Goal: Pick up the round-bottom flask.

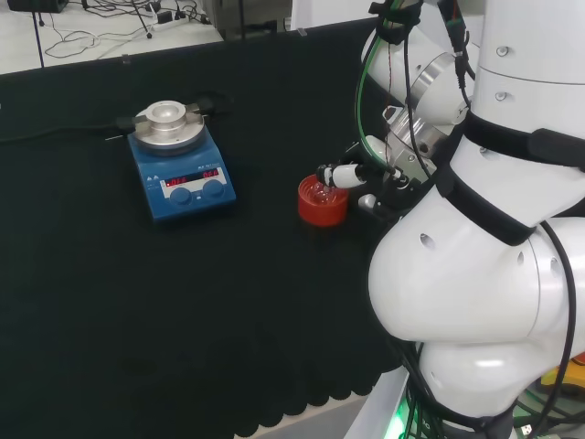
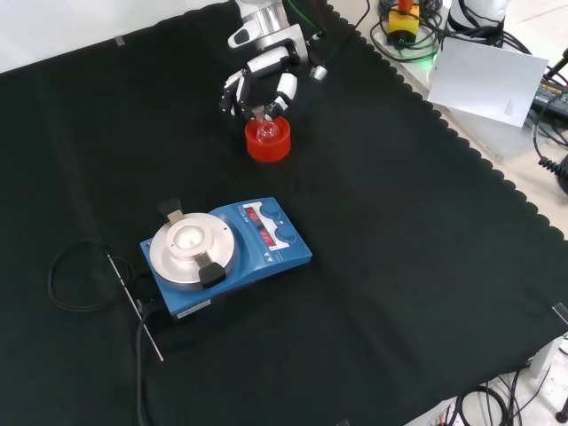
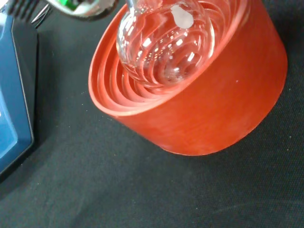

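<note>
A clear round-bottom flask [image 3: 166, 42] sits with its bulb in a red ribbed stand [image 3: 213, 109] on the black cloth. In the front view the hand [image 2: 262, 84] hangs right over the flask [image 2: 266, 131], its black and white fingers curled down on both sides of the neck above the stand [image 2: 268, 149]. From the head view, the hand [image 1: 343, 174] reaches from the arm across the top of the stand [image 1: 322, 210], where the flask [image 1: 322, 190] glints. The neck's top is hidden by the fingers.
A blue hotplate stirrer [image 2: 222, 253] with a round silver top stands nearer the camera than the stand in the front view, and to its left in the head view [image 1: 180, 174]. Its black cable and a thin probe lie beside it. The cloth's scalloped edge runs along the right.
</note>
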Motion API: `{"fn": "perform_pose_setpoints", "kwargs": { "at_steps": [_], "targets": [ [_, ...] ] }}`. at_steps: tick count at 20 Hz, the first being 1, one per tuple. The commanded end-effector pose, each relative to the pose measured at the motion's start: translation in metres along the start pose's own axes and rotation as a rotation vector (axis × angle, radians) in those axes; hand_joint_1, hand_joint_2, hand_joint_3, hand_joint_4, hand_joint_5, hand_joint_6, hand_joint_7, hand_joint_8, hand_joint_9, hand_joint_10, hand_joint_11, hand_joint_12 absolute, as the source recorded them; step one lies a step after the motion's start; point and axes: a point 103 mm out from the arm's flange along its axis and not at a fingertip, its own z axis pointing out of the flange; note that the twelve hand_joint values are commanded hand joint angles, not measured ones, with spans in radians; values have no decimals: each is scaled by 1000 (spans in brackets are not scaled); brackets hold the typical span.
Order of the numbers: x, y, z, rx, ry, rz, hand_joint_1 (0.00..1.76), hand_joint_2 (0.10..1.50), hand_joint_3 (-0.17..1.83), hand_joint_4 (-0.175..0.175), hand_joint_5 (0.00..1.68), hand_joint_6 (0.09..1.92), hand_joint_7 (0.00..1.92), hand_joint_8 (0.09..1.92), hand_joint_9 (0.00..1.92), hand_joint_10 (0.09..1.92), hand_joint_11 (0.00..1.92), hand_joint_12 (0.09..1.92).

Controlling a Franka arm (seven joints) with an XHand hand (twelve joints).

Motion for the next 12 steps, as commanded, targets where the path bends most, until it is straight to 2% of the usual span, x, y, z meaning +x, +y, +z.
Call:
{"fn": "perform_pose_setpoints", "kwargs": {
  "at_steps": [1,7,12],
  "targets": [
    [-1,-1,-1,-3,-3,1,730,734,506,-166,1027,917,245,748,504,723,119,1436],
    [9,0,-5,-30,-22,-25,832,821,546,-175,1271,1028,304,753,539,716,130,1431],
    [26,2,-13,-35,-33,-62,907,859,588,-168,1339,1136,361,738,586,686,154,1425]
  ]
}}
